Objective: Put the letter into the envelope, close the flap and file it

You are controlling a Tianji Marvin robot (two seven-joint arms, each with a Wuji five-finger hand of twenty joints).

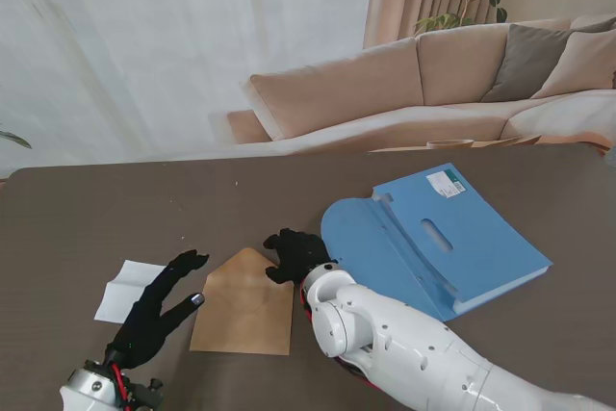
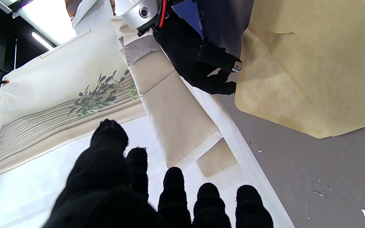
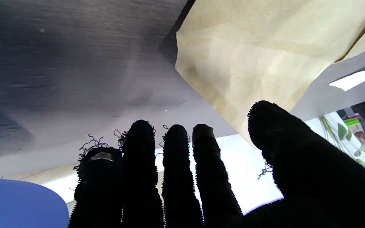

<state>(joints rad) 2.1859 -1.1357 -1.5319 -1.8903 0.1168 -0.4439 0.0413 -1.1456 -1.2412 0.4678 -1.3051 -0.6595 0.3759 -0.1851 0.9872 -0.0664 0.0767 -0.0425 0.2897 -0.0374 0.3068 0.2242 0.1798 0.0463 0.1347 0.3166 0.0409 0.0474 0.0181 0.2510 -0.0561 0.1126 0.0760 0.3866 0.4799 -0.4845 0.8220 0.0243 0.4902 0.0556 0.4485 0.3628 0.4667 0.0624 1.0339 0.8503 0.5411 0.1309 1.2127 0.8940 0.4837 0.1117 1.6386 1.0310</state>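
Right arm's white forearm fills the near corner of the stand view, its black-gloved right hand (image 1: 296, 255) at the far right edge of the brown envelope (image 1: 244, 303), by the open flap. Fingers (image 3: 176, 164) lie side by side with the thumb set apart next to the paper; cannot tell whether any of them pinch the flap. Left hand (image 1: 154, 307) hovers palm down above the dark desk (image 1: 87, 218), fingers (image 2: 173, 193) spread and holding nothing, one tip pointing toward the envelope's left edge, another reaching away from the letter. Envelope lies flat near the desk's middle, flap open and pointing away from me. White letter (image 1: 123, 290) lies on the desk just left of the left hand, apart from the envelope and partly hidden by the fingers. Blue file folder (image 1: 438, 238) lies on the right, its rounded near-left corner just beside the right hand.
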